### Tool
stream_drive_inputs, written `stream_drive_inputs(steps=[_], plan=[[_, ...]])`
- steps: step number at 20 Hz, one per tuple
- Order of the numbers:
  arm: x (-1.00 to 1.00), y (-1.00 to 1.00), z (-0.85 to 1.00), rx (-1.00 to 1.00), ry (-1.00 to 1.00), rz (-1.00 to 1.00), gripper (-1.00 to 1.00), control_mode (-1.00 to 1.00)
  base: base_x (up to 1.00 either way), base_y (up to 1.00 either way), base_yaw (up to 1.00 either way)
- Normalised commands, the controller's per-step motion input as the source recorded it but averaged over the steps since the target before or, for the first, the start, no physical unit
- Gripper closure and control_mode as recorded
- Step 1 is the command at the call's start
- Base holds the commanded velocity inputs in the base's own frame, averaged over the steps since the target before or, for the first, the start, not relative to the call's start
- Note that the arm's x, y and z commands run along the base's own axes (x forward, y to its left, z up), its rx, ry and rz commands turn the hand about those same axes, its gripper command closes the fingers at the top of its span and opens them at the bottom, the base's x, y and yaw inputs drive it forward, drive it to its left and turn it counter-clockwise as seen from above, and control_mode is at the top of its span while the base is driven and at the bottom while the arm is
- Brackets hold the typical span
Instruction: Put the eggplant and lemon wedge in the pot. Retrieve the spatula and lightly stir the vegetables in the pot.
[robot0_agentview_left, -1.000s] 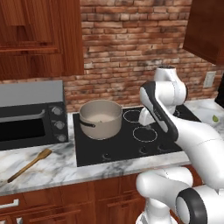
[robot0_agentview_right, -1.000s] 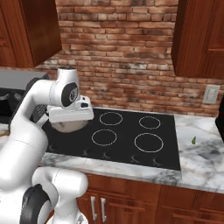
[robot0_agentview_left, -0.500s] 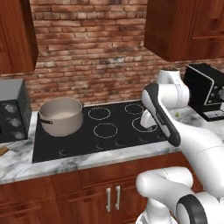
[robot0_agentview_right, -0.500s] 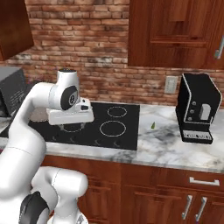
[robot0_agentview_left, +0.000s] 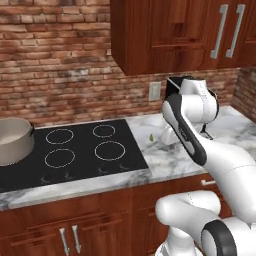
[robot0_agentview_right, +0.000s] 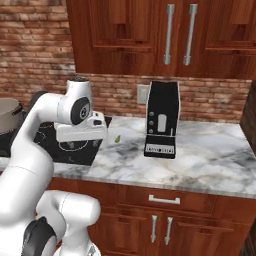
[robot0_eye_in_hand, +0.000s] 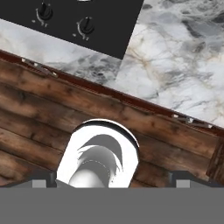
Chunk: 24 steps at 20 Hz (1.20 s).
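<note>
**Hunting for the lemon wedge, nothing picked up yet**

Driving along the marble counter (robot0_agentview_right: 210, 165), the robot is facing the stretch between the cooktop (robot0_agentview_left: 75, 155) and the coffee machine (robot0_agentview_right: 161, 120). My guess is it's here because the lemon wedge (robot0_agentview_left: 150, 136) is lying on this bit of stone, just off the stove's right edge, at about 9 o'clock from the robot's wrist in the left base view. In the right base view the same tiny green-yellow bit (robot0_agentview_right: 117, 138) is sitting just right of the hand, well left of the coffee machine.

The pot (robot0_agentview_left: 14, 141) is waiting way over at 9 o'clock on the left base picture, on a back-left burner, and looking empty as far as I can see into it. Makes sense: it's the drop-off point, so it's staying put while the robot is going after the ingredients.

The arm is folded up tight with the hand pointing down and back toward the cabinet front (robot0_eye_in_hand: 52, 113), probably tucked like that for driving. The hand camera is looking at the counter edge, the stove knobs (robot0_eye_in_hand: 85, 27) at 11 o'clock, and wood below.

Gripper (robot0_eye_in_hand: 109, 179): the finger tips (robot0_eye_in_hand: 41, 178) are sitting far apart at the bottom corners, so the jaws are spread wide and holding nothing.

I'm not spotting the eggplant or spatula. So I'm judging this as the very start.
</note>
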Motion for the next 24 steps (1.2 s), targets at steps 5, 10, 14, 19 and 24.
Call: stream_drive_inputs(steps=[5, 10, 14, 19, 24], plan=[[0.0, 0.0, 0.0, 0.0, 0.0, 0.0, -1.0, 1.0, 0.28, -0.34, 0.0], [0.0, 0.0, 0.0, 0.0, 0.0, 0.0, -1.0, 1.0, 0.3, 0.21, -0.11], [0.0, 0.0, 0.0, 0.0, 0.0, 0.0, -1.0, 1.0, 0.84, 0.25, -0.14], [0.0, 0.0, 0.0, 0.0, 0.0, 0.0, -1.0, 1.0, 0.56, 0.16, -0.09], [0.0, 0.0, 0.0, 0.0, 0.0, 0.0, -1.0, 1.0, 0.0, 0.0, 0.0]])
